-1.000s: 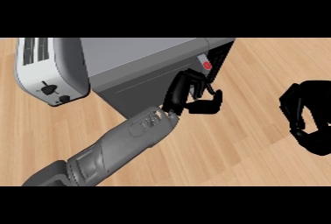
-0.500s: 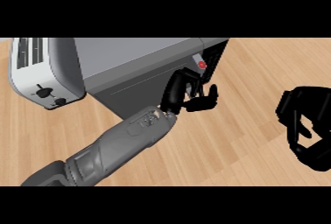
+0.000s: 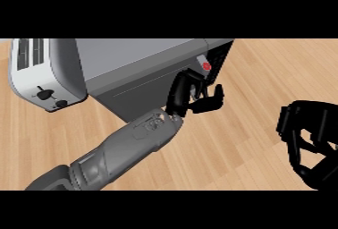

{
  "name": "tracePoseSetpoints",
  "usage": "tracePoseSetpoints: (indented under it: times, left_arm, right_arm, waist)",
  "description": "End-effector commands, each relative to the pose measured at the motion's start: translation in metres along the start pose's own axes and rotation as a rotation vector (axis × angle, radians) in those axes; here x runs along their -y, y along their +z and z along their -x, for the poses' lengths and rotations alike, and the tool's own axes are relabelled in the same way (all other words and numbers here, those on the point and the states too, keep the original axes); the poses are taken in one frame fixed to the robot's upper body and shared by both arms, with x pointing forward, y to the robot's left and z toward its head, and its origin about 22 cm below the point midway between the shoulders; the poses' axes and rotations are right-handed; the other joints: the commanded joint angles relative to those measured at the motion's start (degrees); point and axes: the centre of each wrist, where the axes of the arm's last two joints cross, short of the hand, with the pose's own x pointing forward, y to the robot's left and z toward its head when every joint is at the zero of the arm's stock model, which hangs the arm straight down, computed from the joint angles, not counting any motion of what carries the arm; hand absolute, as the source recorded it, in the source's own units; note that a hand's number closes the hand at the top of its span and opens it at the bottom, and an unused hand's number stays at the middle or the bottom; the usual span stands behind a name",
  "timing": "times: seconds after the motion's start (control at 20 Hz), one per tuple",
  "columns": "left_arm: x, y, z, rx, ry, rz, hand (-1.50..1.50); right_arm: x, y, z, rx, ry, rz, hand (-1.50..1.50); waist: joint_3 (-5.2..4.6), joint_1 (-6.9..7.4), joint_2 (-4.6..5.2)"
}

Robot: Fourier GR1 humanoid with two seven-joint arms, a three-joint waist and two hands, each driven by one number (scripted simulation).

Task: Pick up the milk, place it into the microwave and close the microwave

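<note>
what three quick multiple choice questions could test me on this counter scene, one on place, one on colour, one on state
1. Where is the white two-slot toaster?
A. left of the grey box-shaped microwave
B. right of it
C. on top of it

2. What colour is the small round button on the microwave's front panel?
A. green
B. blue
C. red

3. How is the left robot hand?
A. flat on the counter
B. fingers curled at the microwave's front corner
C. out of view

Answers:
1 A: the white two-slot toaster stands at the view's left, beside the grey box-shaped microwave.
2 C: the small round button near the microwave's right end is red.
3 B: the left robot hand has curled fingers against the microwave's front corner; whether it holds anything cannot be told. The right robot hand hangs curled at the right edge above the light wooden counter.
</note>
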Motion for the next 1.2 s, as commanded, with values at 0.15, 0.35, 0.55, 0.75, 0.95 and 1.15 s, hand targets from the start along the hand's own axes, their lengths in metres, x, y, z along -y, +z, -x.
tracePoseSetpoints:
  times: [0.15, 0.35, 0.55, 0.75, 0.95, 1.15]
  left_arm:
    - [-0.007, -0.017, -0.024, -0.233, 0.392, -0.103, 1.50]
    - [-0.015, -0.015, -0.012, -0.268, 0.484, -0.093, 1.50]
    - [-0.019, -0.012, 0.003, -0.300, 0.533, -0.068, 1.50]
    - [-0.028, -0.007, 0.021, -0.316, 0.563, -0.039, 1.50]
    - [-0.035, -0.005, 0.031, -0.307, 0.594, 0.005, 1.50]
    - [-0.045, -0.004, 0.041, -0.309, 0.616, 0.033, 1.50]
  right_arm:
    - [-0.026, 0.003, 0.015, -0.032, -0.123, -0.093, 1.50]
    - [-0.045, 0.005, 0.023, -0.035, -0.172, -0.086, 1.50]
    - [-0.059, 0.003, 0.022, -0.015, -0.184, -0.065, 1.50]
    - [-0.072, 0.005, 0.021, -0.008, -0.194, -0.051, 1.50]
    - [-0.090, 0.003, 0.023, -0.001, -0.218, -0.032, 1.50]
    - [-0.099, -0.004, 0.014, 0.022, -0.187, -0.026, 1.50]
  waist:
    - [-1.04, 2.33, 1.87]
    - [-0.84, 3.54, 1.42]
    - [-0.81, 5.14, 0.81]
    - [-0.82, 5.71, 0.82]
    - [-0.85, 7.48, 0.68]
    - [-0.97, 8.40, 0.39]
